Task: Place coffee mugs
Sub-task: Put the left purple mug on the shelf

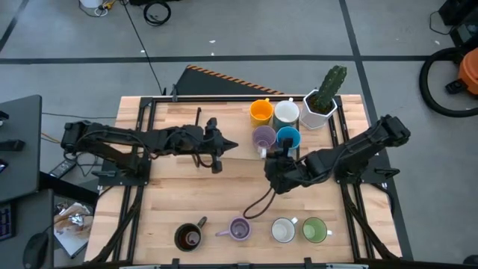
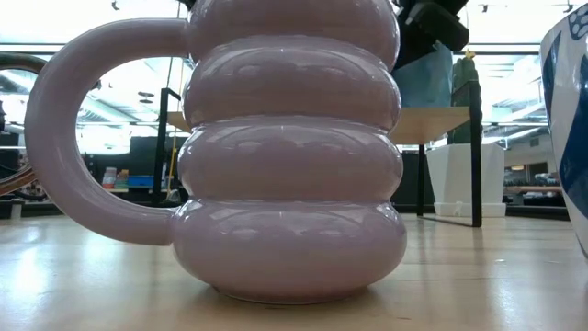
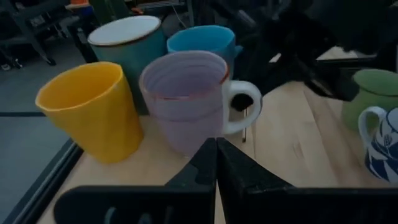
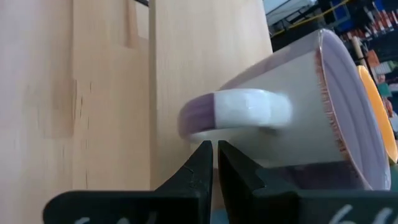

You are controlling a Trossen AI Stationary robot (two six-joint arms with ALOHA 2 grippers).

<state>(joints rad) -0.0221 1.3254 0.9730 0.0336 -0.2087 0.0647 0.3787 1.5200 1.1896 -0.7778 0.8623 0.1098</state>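
Eight mugs in two clusters on the wooden table (image 1: 187,187). Near the far edge, toward the right corner: orange mug (image 1: 261,111), teal mug with a white inside (image 1: 286,113), lavender mug (image 1: 264,137) and blue mug (image 1: 288,138), packed close, upright, mouths up, beside a white hexagonal pot (image 1: 319,110) holding a green cactus (image 1: 331,82). Along the near edge, in a row: dark brown mug (image 1: 187,236), ribbed lavender mug (image 1: 239,229), white mug (image 1: 283,230), green mug (image 1: 314,230), all upright; contents not discernible from above, the far mugs seemingly empty in the left wrist view. Far lavender mug's white handle turned toward the table's middle, seen close in both wrist views. Right gripper (image 1: 273,166) just short of that handle, fingers pressed together on nothing. Left gripper (image 1: 217,144) over the table's middle left, fingers likewise closed and empty, aimed at the far cluster. Ribbed mug filling the low view, handle pointing left
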